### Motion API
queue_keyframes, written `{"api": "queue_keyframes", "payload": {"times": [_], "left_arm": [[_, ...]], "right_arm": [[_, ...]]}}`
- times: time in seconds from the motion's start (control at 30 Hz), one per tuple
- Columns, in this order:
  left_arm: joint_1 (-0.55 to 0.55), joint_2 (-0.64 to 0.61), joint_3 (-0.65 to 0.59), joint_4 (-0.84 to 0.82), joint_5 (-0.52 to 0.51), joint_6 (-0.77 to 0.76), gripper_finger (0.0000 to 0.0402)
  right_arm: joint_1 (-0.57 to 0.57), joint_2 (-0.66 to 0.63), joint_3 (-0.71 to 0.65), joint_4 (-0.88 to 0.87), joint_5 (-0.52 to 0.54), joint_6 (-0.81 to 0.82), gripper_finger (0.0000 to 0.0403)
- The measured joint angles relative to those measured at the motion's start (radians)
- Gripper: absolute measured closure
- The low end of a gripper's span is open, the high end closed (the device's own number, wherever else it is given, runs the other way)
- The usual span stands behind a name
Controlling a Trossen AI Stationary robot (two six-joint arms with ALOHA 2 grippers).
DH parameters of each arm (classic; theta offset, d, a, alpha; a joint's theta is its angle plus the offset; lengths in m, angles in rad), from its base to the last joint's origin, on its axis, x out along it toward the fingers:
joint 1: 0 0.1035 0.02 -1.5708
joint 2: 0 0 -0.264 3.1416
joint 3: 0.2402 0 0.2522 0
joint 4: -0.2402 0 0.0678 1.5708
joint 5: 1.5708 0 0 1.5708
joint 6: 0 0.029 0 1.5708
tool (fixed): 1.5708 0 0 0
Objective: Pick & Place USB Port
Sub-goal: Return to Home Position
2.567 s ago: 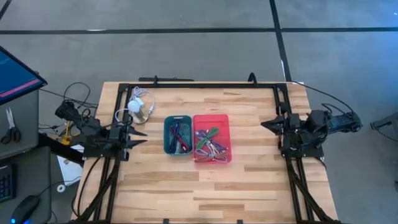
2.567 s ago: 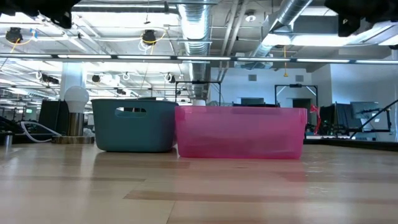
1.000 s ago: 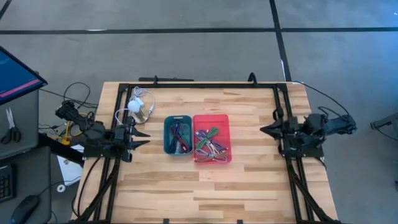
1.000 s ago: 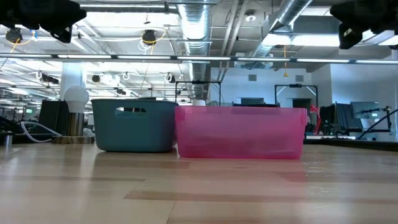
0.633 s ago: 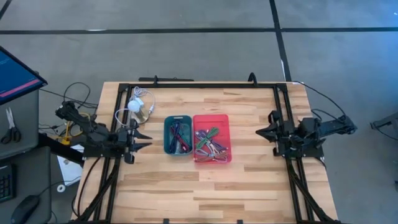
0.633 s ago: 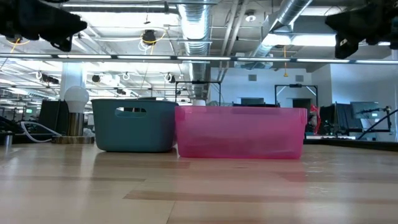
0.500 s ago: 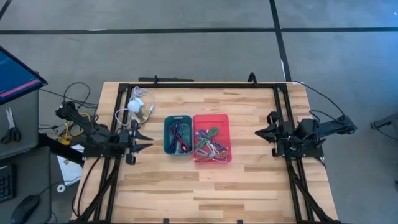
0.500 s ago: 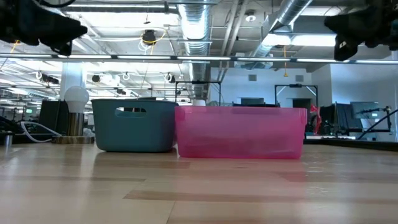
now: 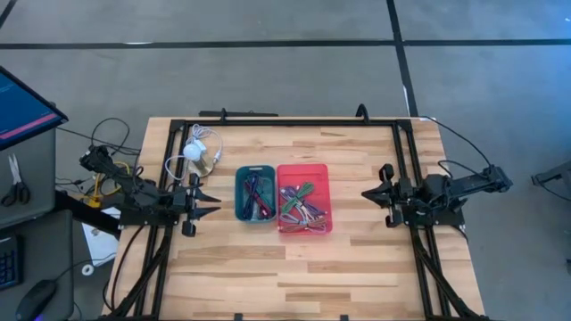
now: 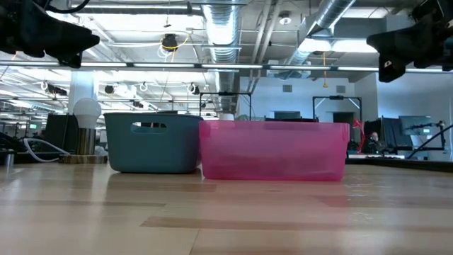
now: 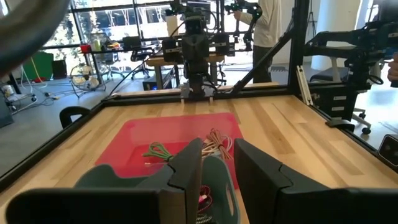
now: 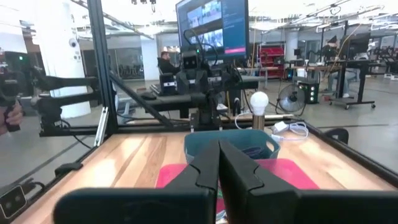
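Observation:
A teal bin [image 9: 254,193] and a pink bin [image 9: 304,198] stand side by side at the table's middle, both holding several coloured cables [image 9: 299,207]. Which of these is the USB port I cannot tell. My left gripper [image 9: 212,201] hovers left of the teal bin, pointing level at it; its fingers stand open [image 11: 217,158] with nothing between them. My right gripper [image 9: 364,193] hovers right of the pink bin, pointing level at it, shut [image 12: 219,155] and empty. In the low view both arms hang high above the bins, the left [image 10: 42,32] and the right [image 10: 410,42].
A white bulb lamp [image 9: 192,153] with its cord sits at the far left, behind the teal bin. Black frame rails [image 9: 285,122] run along the table's far, left and right sides. Bare wood lies near the front edge [image 9: 285,276]. A person [image 11: 267,25] stands beyond the table.
Both arms have sunk lower over the table. My right gripper has also crept toward the pink bin, staying shut. My left gripper has kept its opening. The bins and cables have not moved.

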Motion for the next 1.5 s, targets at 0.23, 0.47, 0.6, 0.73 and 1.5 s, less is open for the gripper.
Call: {"api": "queue_keyframes", "payload": {"times": [0.23, 0.47, 0.6, 0.73, 1.5], "left_arm": [[0.0, 0.0, 0.0, 0.0, 0.0, 0.0, 0.0308], [0.0, 0.0, 0.0, -0.002, -0.001, 0.0, 0.0308], [0.0, 0.0, -0.004, -0.006, -0.001, 0.0, 0.0308], [0.0, 0.0, -0.046, 0.014, -0.005, -0.015, 0.0308], [0.0, 0.0, -0.076, 0.034, -0.02, -0.018, 0.0308]], "right_arm": [[0.0, 0.0, 0.0, -0.011, 0.0, -0.004, 0.04], [0.0, 0.0, 0.0, -0.039, 0.0, -0.003, 0.04], [0.0, 0.0, 0.0, -0.059, 0.0, 0.005, 0.04], [0.0, 0.0, 0.0, -0.061, -0.001, 0.003, 0.04], [0.0, 0.079, 0.0, -0.067, -0.028, -0.014, 0.04]]}}
